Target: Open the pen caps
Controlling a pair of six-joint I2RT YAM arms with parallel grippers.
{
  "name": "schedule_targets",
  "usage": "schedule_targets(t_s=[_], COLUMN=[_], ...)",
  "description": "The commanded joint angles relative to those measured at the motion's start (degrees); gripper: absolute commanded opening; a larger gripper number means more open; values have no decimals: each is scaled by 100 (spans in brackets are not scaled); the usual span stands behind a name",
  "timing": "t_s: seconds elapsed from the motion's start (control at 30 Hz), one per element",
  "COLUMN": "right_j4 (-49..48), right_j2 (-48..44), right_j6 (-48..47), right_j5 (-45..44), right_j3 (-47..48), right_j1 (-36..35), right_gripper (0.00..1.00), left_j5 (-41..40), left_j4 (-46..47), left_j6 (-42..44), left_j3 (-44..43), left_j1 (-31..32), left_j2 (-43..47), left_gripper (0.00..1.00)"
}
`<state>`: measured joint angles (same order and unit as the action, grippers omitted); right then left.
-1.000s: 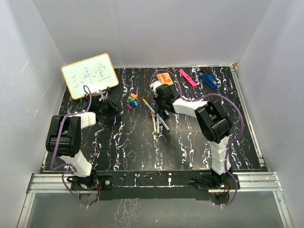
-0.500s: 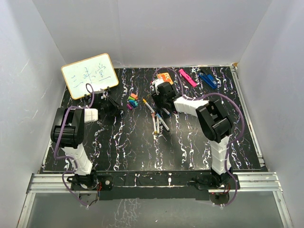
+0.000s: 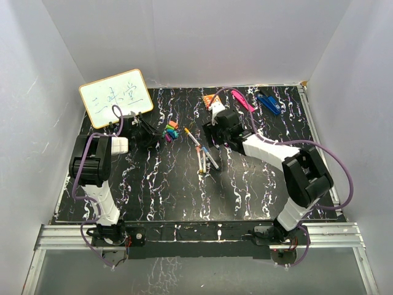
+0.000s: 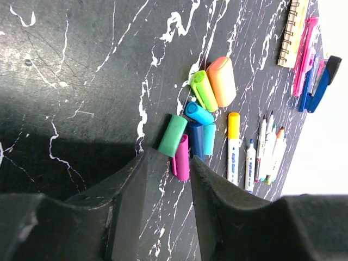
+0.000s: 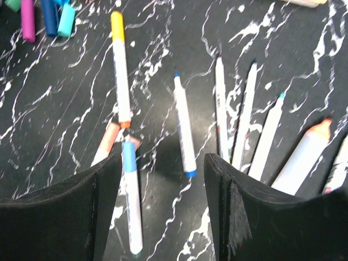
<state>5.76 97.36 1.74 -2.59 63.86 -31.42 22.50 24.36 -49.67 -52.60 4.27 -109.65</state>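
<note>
Apparently reaching: right tool (image 5: 163, 166), wide and empty, hovers over a pen (image 5: 184, 124) and should close on it; left tool (image 4: 169, 168), narrower, empty, beside loose pen caps (image 4: 198, 114).

In the top view, the left arm (image 3: 92, 163) and right arm (image 3: 264, 147) are showing white links between blocky black housings, each trailing a thin purple cable (image 3: 352, 181). Matte black fingers (image 4: 130, 206) are filling both wrist views' lower edges.
</note>
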Motion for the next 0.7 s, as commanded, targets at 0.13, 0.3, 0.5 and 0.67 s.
schedule_targets(t_s=[0.13,0.3,0.5,0.67], right_j4=[-128,-152,-209,-161], right_j2=[-561,-583,-423,-242], right_j6=[473,567,601,589], right_j5=[320,263,124,-12], right_j3=[-741,-1035,-1122,-1080], right_j1=[-178,-339,-435,-441], right_gripper=[60,61,61,60], left_j5=[-19,-109,-103,72], left_j4=[-90,307,1177,1440], left_j6=[-31,-133,-370,-501], left_j3=[-34,421,1129,1438], left_j1=[-32,-40,-49,-64], left_j2=[173,868,1863,2531], left_gripper=[41,54,98,98])
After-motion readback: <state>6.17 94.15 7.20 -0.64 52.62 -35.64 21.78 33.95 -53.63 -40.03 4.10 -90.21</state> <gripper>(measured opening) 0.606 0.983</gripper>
